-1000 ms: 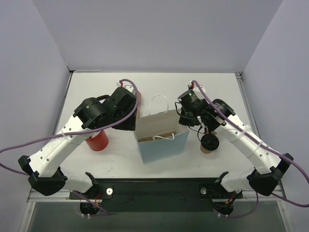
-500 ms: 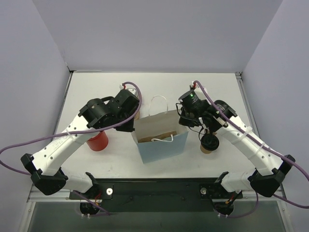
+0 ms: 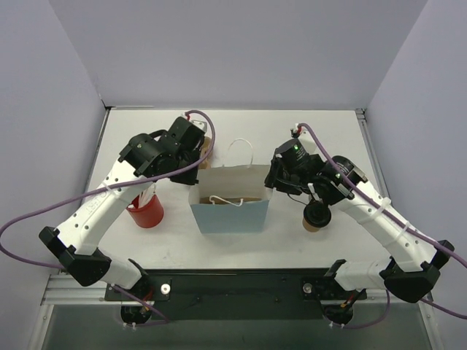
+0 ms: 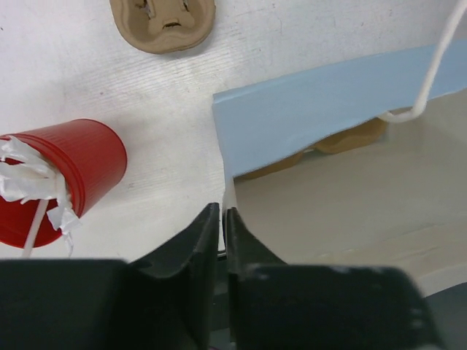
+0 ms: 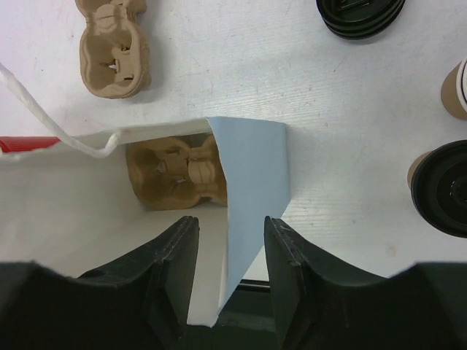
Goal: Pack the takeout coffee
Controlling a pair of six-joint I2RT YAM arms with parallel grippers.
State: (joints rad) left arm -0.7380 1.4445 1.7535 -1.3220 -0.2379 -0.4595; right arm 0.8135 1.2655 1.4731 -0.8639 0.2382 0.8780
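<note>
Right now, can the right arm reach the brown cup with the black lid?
Probably yes. The cup stands beside the open right fingers; they must first back off the edge of the bag.

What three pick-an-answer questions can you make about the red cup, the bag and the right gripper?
1. Where is the red cup?
A. left of the bag
B. inside it
C. right of it

2. What colour is the bag?
A. green
B. yellow
C. blue

3. How is the right gripper?
A. shut on the cup
B. open
C. shut on the bag

Answers:
1. A, since the cup stands outside the bag on its left side.
2. C, since the bag's outer walls are light blue.
3. B, since its fingers stand apart, one on each side of the bag's wall.
</note>
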